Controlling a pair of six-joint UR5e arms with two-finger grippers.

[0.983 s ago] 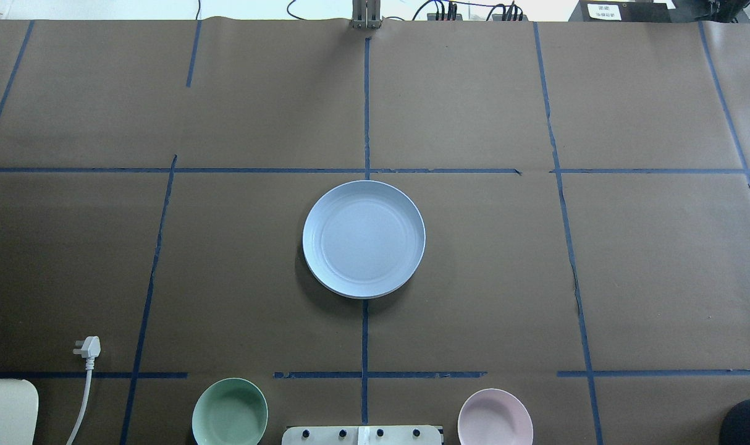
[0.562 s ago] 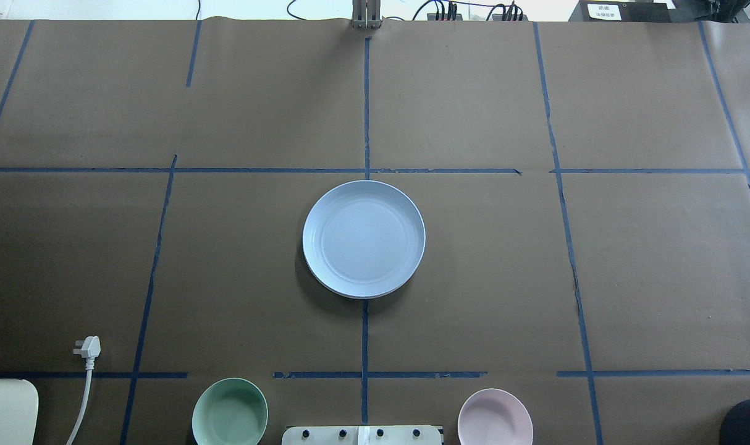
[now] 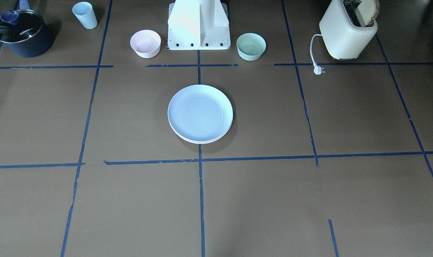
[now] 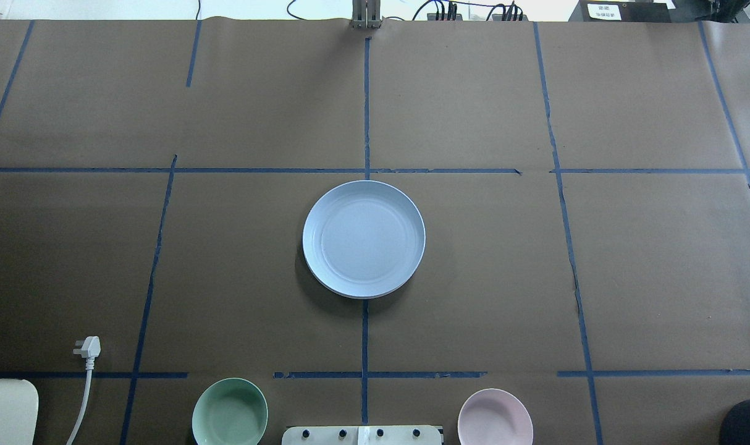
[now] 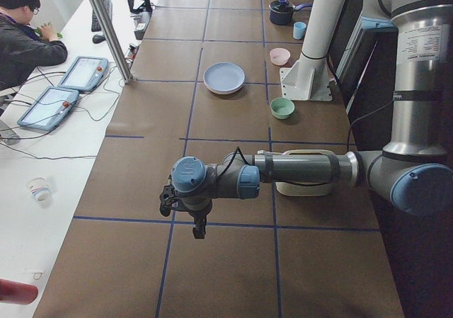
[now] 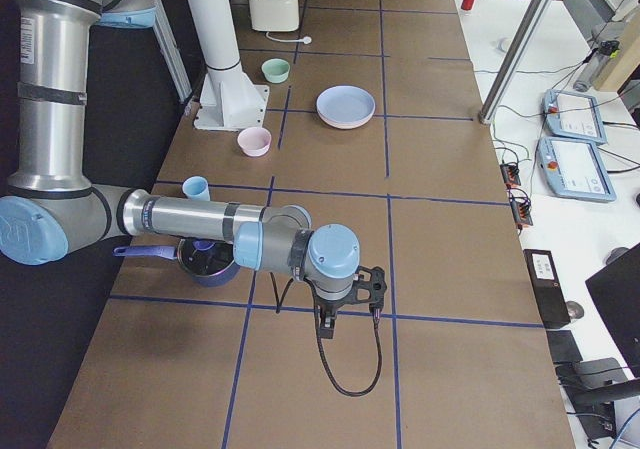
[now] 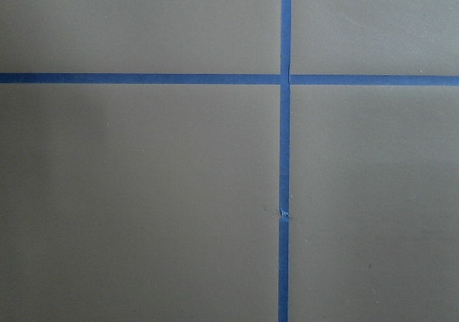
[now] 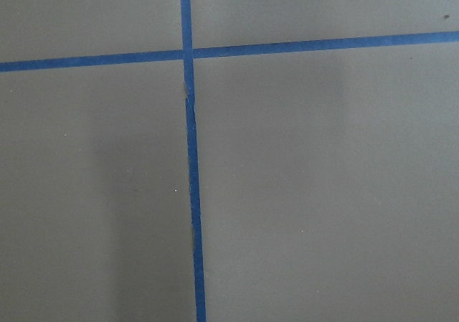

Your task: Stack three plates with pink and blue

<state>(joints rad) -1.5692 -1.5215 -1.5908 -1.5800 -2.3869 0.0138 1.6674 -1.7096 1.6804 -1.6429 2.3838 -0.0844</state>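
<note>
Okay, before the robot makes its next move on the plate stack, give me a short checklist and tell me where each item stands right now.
1. Blue plate lies level on top of the pile: ok.
2. Lower plates under it: rims show in the front view, but their number and colours: cannot tell.
3. Left gripper is far from the pile, over bare table at the table's end: ok.
4. Right gripper is far from the pile, at the other end: ok.
5. Whether either gripper is open or shut, seen only from the side views: cannot tell.
6. Pink bowl and green bowl stand apart from the pile: ok.
</note>
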